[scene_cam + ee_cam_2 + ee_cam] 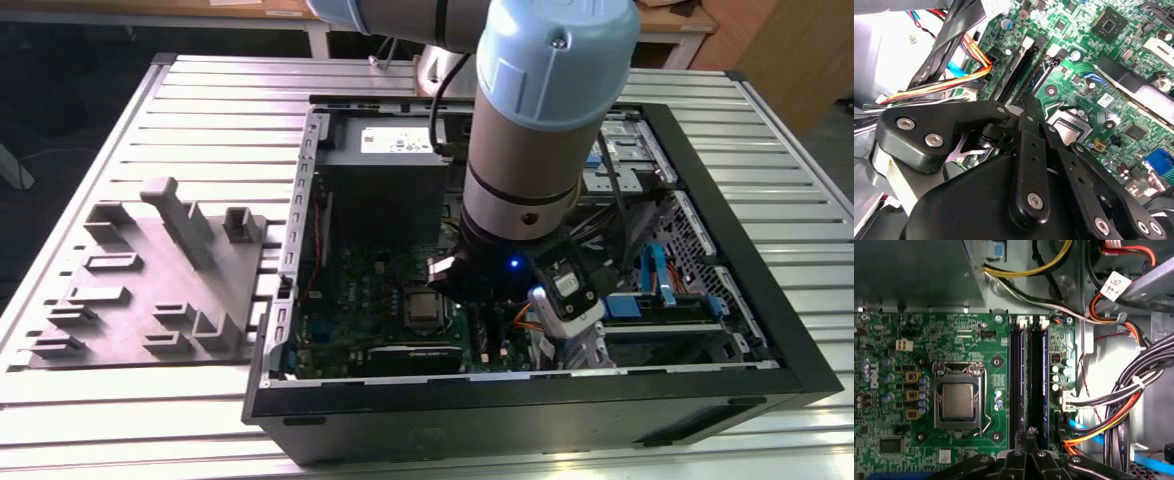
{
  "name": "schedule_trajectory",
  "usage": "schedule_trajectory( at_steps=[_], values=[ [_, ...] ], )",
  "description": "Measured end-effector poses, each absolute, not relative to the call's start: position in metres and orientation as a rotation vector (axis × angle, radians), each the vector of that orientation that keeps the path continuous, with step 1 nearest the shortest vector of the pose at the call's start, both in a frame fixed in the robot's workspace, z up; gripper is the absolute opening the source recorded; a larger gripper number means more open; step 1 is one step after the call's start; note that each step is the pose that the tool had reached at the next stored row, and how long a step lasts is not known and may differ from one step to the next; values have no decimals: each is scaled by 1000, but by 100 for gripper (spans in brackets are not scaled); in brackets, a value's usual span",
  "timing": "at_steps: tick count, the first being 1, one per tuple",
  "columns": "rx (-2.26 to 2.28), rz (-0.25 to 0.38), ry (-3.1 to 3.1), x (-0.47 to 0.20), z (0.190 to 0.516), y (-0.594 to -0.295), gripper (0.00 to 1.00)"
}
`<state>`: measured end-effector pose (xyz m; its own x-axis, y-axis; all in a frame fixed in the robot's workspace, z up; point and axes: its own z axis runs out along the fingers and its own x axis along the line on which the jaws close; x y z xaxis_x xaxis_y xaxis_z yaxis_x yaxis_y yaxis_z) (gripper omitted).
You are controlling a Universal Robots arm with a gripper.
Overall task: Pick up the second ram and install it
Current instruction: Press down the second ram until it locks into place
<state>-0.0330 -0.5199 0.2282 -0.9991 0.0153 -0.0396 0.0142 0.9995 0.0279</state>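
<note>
The pincer (1026, 440), fingertips drawn together and empty, hovers over the slots' near end. The second ram (1038, 380) sits seated directly ahead, its long axis running straight away beside the motherboard (929, 340) socket.

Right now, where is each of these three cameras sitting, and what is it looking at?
Exterior view: off the arm, above the table, looking down at the open computer case; the arm shows.
First wrist view: on the arm, looking straight onto the green motherboard; the tool shows at the edge.
Second wrist view: on the arm, looking slantwise past the tool's black linkages.
All three share the motherboard.
</note>
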Motion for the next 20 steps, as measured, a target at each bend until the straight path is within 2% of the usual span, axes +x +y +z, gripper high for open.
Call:
schedule_trajectory(
  at_steps=[20],
  values=[
    [23, 34, 3102, -33, 221, -530, 10]
  ],
)
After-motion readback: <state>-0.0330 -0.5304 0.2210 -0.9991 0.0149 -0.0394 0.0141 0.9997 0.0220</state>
